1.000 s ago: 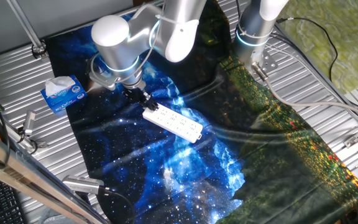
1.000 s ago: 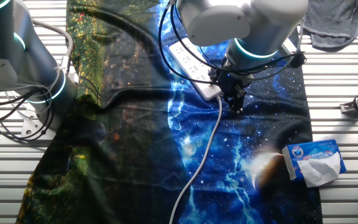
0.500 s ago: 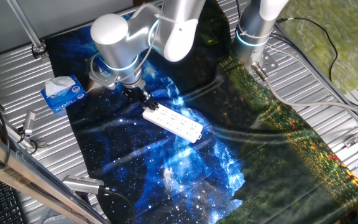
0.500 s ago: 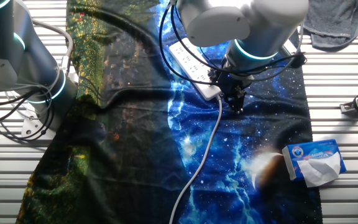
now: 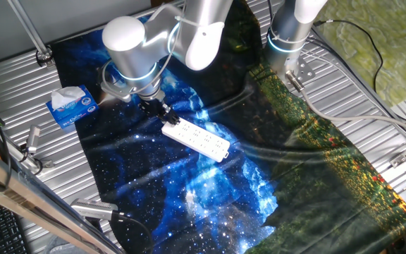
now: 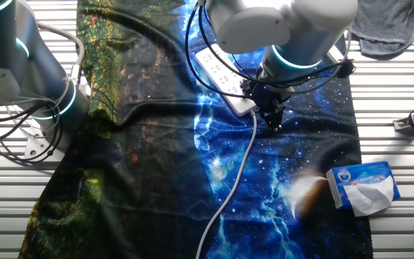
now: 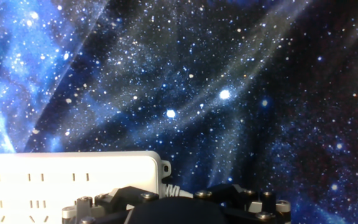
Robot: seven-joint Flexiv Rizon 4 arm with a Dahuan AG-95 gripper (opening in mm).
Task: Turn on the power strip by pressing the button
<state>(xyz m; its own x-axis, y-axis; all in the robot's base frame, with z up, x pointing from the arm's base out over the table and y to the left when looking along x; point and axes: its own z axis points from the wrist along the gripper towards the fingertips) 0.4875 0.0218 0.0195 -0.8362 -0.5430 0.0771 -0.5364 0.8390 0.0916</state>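
The white power strip (image 5: 197,138) lies flat on the starry blue cloth (image 5: 139,162). It also shows in the other fixed view (image 6: 223,78), partly behind the arm, and at the lower left of the hand view (image 7: 67,179). Its thin white cord (image 6: 234,180) runs off its end across the cloth. My gripper (image 5: 158,111) points down over the strip's cord end (image 6: 272,117). In the hand view only the dark gripper body (image 7: 179,208) shows, beside the strip's end. The fingertips and the button are hidden.
A blue-and-white tissue pack (image 5: 70,106) sits at the cloth's edge, also in the other fixed view (image 6: 365,187). A second arm's base (image 5: 287,39) stands at the back. A grey rag (image 6: 387,25) and metal clamps (image 5: 30,144) lie on the ribbed table.
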